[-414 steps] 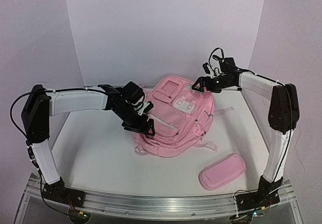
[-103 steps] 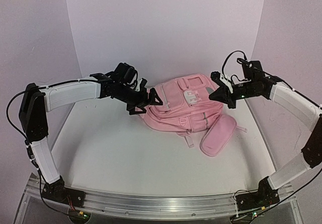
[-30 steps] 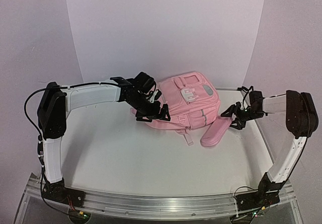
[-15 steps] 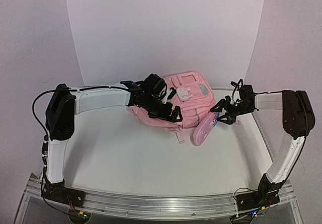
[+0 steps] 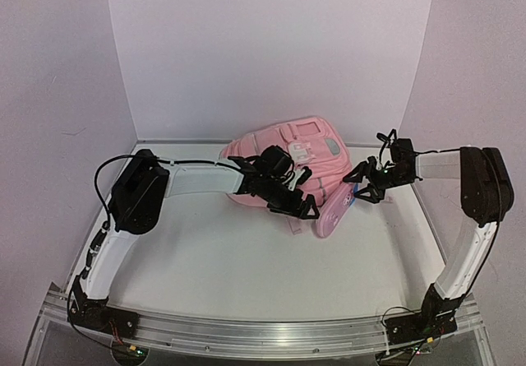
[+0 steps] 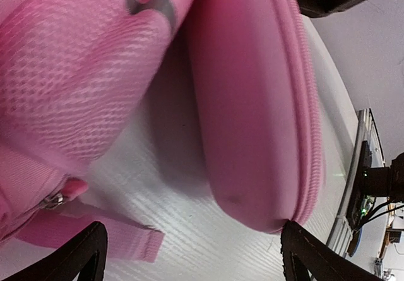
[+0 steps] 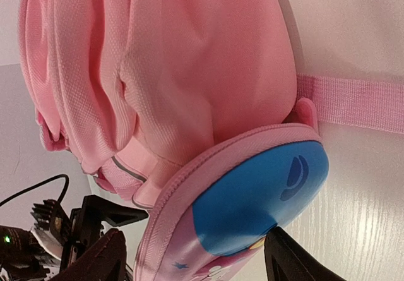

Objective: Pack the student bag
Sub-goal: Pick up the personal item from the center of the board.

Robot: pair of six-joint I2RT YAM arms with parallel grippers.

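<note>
Top external: the student bag [image 5: 263, 145] lies at the far middle of the white desk [image 5: 205, 259], front pockets and white clasp facing up. A small pink pencil case [image 5: 331, 215] stands tilted on its edge just beside the bag's right side. The left pincer [image 5: 302, 208] sits low at the bag's near edge, close to the case. The right pincer [image 5: 357, 187] is at the case's far end. Left wrist: the left pincer [image 6: 196, 262] has its fingertips [image 6: 88, 256] wide apart with nothing between them, only bare desk [image 6: 189, 230]. Ahead are the bag's mesh side [image 6: 57, 85], a loose strap end [image 6: 95, 233] flat on the desk, and the case [image 6: 252, 104] leaning against the bag. Right wrist: the right pincer [image 7: 196, 262] has its fingers spread either side of the case [image 7: 252, 199], blue face showing. Whether they press on it I cannot tell. The bag [image 7: 189, 60] bulges behind, touching the case; a strap [image 7: 360, 104] runs off to the right.
</note>
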